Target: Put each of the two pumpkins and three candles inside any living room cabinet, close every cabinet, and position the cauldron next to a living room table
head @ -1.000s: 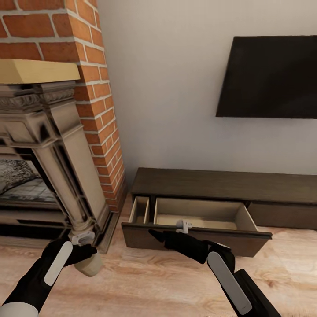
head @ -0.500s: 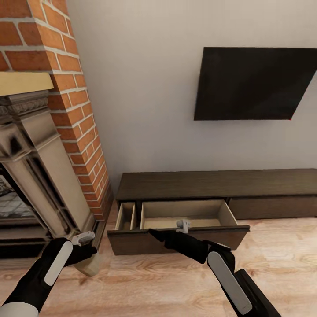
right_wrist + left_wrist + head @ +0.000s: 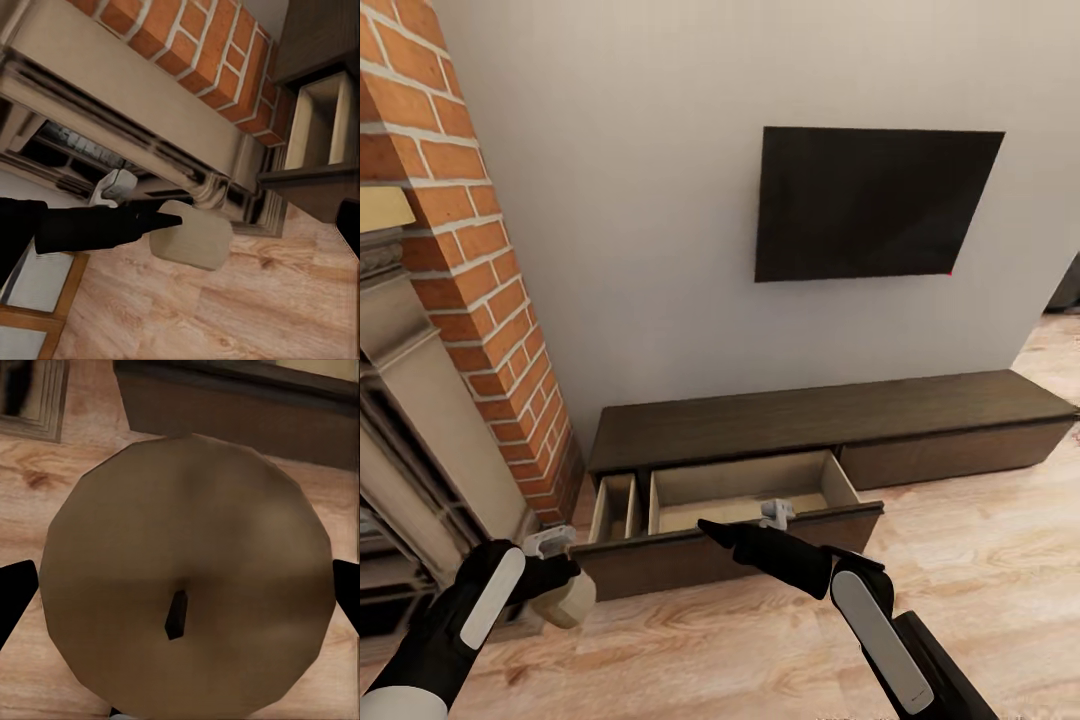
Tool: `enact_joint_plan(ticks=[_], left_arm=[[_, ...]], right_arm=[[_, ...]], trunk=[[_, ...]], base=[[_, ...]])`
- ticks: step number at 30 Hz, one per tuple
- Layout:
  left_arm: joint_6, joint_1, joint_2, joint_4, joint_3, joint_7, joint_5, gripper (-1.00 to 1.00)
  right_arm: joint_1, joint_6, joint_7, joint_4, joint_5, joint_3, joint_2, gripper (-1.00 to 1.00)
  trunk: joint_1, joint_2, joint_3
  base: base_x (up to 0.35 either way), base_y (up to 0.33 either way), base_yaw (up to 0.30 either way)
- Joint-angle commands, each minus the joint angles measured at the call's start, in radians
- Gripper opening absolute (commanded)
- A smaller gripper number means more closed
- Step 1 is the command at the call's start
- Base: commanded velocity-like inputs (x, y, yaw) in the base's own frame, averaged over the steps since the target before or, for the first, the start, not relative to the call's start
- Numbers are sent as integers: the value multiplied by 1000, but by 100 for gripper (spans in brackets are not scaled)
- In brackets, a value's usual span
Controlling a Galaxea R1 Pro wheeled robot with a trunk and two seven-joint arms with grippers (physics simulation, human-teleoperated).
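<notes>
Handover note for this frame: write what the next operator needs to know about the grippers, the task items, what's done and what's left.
Left gripper: shut on a pale cream candle, held low over the wood floor by the brick fireplace; the left wrist view looks onto its wick end.
Right gripper: holds nothing; whether it is open cannot be told. It hovers at the front edge of the open drawer.
Cabinet: one drawer pulled out, both its compartments look empty.
Done: drawer opened, one candle picked up.
Left: put this candle in, fetch the other candles and pumpkins, close the cabinet, place the cauldron.
</notes>
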Motion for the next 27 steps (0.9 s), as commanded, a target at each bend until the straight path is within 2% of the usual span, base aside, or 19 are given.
enact_joint_plan(ticks=[1,19,27], left_arm=[[3,0,0,-1,0,10,11,-100],[4,0,0,-1,0,10,11,-100],[4,0,0,0,-1,10,12,-100]], right_arm=[[-1,3,2,0,0,1,0,100],[-1,3,2,14,0,0,1,100],[-1,1,2,14,-7,-1,1,100]], trunk=[[-4,7,3],[-73,133,77],[-104,189,103]], base=[[0,0,-251],[0,0,-250],[0,0,-50]])
